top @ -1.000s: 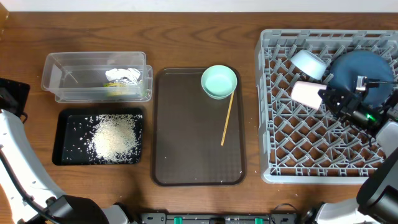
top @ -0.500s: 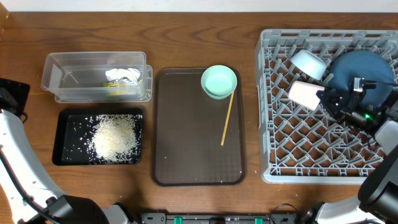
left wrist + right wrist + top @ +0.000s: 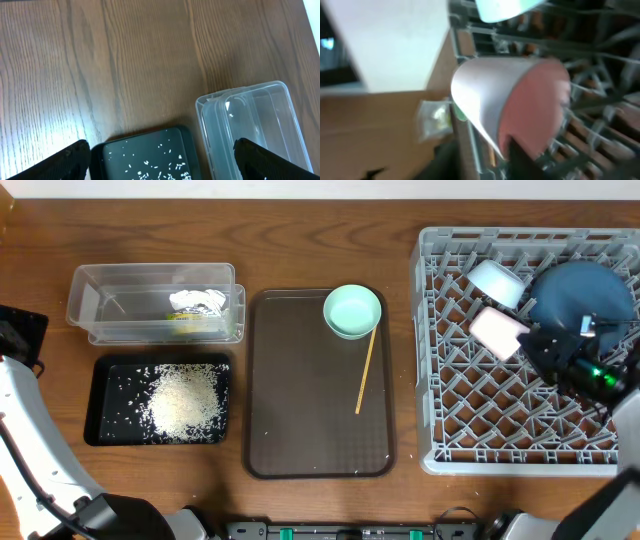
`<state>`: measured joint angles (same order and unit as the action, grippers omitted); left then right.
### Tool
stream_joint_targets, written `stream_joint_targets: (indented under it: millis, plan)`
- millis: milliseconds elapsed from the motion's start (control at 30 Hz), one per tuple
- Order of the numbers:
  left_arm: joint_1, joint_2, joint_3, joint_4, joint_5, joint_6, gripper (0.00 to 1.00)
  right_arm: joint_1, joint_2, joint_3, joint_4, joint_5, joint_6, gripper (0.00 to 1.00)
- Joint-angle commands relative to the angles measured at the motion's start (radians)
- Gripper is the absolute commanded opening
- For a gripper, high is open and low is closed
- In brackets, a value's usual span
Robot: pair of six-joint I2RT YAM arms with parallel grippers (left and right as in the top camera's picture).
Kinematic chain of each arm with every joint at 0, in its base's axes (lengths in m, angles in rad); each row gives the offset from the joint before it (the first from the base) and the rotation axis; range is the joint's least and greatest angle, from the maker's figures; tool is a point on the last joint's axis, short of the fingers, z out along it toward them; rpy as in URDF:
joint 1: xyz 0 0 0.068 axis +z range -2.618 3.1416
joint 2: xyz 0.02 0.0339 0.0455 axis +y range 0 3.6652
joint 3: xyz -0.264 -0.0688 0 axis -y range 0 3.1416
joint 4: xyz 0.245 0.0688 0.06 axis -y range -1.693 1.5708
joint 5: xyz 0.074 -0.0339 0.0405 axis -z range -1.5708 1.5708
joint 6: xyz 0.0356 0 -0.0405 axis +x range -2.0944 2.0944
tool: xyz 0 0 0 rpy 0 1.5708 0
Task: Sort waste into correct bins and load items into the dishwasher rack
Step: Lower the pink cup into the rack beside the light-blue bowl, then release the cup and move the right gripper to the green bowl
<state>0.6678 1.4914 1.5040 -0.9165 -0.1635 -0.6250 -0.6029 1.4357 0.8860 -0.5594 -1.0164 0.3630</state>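
Note:
The pale-pink cup [image 3: 498,330] lies on its side in the grey dishwasher rack [image 3: 470,450], beside the light-blue bowl [image 3: 497,280] and the dark-blue dish [image 3: 578,298]. My right gripper [image 3: 532,342] is at the cup's mouth. In the blurred right wrist view the cup [image 3: 520,95] has its rim between the parted fingers of the gripper [image 3: 485,160], one finger inside. The mint-green bowl [image 3: 352,311] and the wooden stick [image 3: 366,370] rest on the brown tray [image 3: 300,430]. Rice [image 3: 185,400] is heaped in the black tray [image 3: 105,395]. The wrapper [image 3: 195,305] lies in the clear tub [image 3: 110,305]. My left gripper [image 3: 162,162] hangs wide open to the left of both bins.
The rack takes up the table's right side, up to its right edge. Bare wooden table [image 3: 125,60] lies behind the black tray [image 3: 145,155] and the clear tub [image 3: 255,120]. My left arm [image 3: 25,410] stands along the left edge.
My right gripper's fingers have parted from the pink cup's rim and the arm has drawn back a little to the right. The cup has shifted slightly. The left arm is still.

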Motion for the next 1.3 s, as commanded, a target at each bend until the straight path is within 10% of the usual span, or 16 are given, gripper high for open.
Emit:
stream_joint_targets:
  millis: [0,500,800,1267]
  plan:
    - [0.004,0.004,0.005,-0.003,-0.003,-0.001,0.94,-0.001,-0.079,-0.005,-0.045,0.163,-0.005,0.49]
    - [0.004,0.004,0.005,-0.003,-0.003,-0.001,0.94,0.051,-0.289,-0.003,-0.084,0.331,0.026,0.33]
    - [0.004,0.004,0.005,-0.003,-0.003,-0.001,0.94,0.349,-0.293,-0.002,-0.001,0.389,0.026,0.23]
    - [0.004,0.004,0.005,-0.003,-0.003,-0.001,0.94,0.989,-0.1,0.352,-0.079,0.865,0.015,0.76]
